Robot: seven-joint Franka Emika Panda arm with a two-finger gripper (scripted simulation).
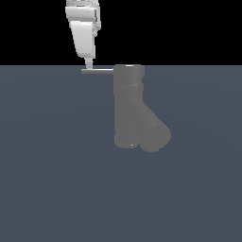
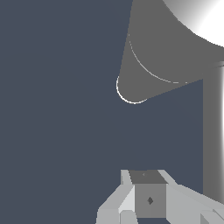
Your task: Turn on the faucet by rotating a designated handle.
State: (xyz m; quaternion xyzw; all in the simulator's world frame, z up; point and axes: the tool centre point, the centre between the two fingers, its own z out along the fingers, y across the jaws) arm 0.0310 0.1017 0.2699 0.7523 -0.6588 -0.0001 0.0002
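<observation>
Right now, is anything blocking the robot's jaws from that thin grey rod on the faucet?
Nothing visible. The gripper hangs right at the outer end of the thin light grey rod handle.

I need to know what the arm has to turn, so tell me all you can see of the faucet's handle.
The handle is a thin, straight, light grey rod, metal by its look, far slimmer than the faucet body. It lies level and projects from the top of the upright cylinder toward the exterior view's left. The gripper comes down on it near its free end, and a fingertip seems to touch it. Whether the jaws are closed on it cannot be told. In the wrist view it runs along the picture's edge.
</observation>
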